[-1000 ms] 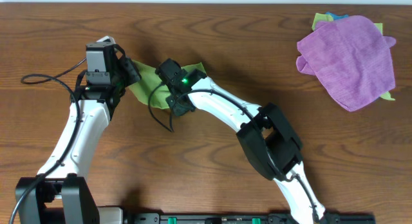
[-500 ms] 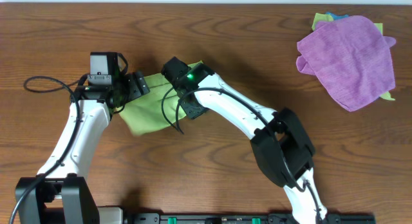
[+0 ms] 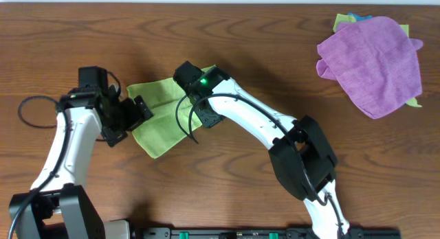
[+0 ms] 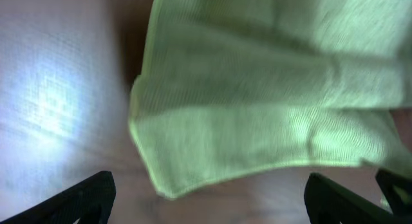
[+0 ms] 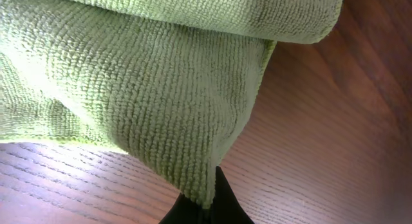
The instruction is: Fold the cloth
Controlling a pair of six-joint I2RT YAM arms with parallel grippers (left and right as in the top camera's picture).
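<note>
Cloth [image 3: 157, 123] on table [image 3: 275, 47], left gripper [image 3: 129, 121] spread beside it, right gripper [image 5: 205, 199] pinching its corner.

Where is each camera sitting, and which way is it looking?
Overhead: above the table, looking straight down on the cloth, the purple cloth and both arms.
Left wrist: behind the left gripper, looking down at the cloth's edge; its open fingers show low.
Right wrist: behind the right gripper, close up on the cloth; its fingertips pinch a corner.
All share the cloth.
</note>
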